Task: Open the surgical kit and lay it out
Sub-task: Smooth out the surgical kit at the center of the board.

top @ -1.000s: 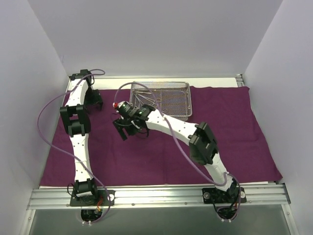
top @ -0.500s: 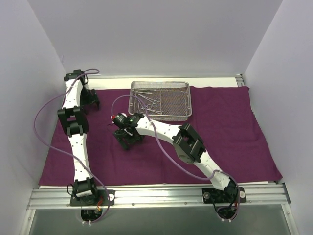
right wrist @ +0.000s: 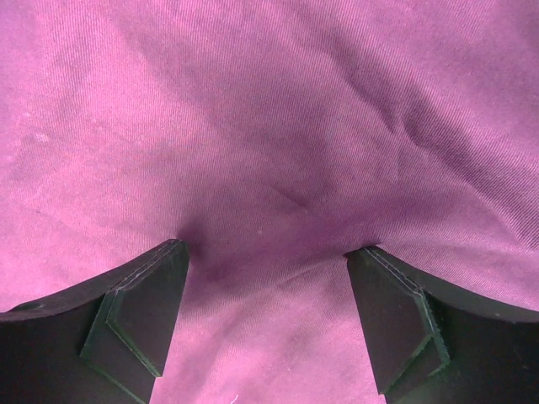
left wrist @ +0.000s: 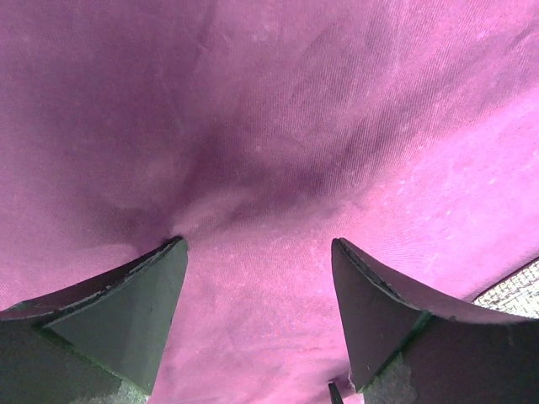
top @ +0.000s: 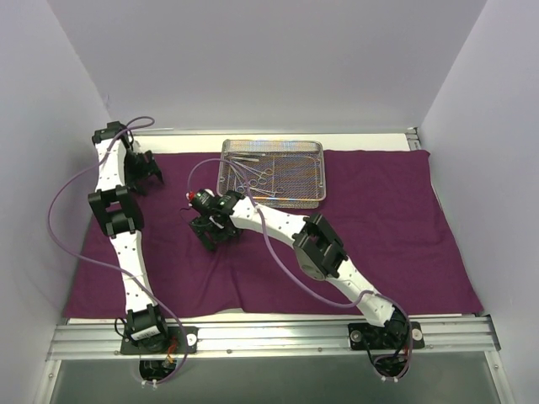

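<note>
The dark purple cloth wrap [top: 396, 227] lies spread open over the table. The silver wire-mesh tray [top: 299, 181] sits on it at the back centre, with silver scissor-handled clamps [top: 257, 175] inside. My left gripper [top: 143, 172] is open, its fingertips down on the cloth near the back left corner; the left wrist view [left wrist: 257, 252] shows bare cloth between them and a bit of mesh at the lower right edge. My right gripper [top: 210, 231] is open, pressed on the cloth just left-front of the tray; the right wrist view [right wrist: 265, 252] shows only creased cloth between the fingers.
White walls close in the left, back and right sides. A metal rail [top: 278, 332] runs along the near edge with both arm bases. Purple cables loop beside each arm. A strip of bare white table shows behind the tray.
My left gripper has moved left and back toward the wall. My right gripper has moved left and down onto the cloth. The tray has shifted slightly left.
</note>
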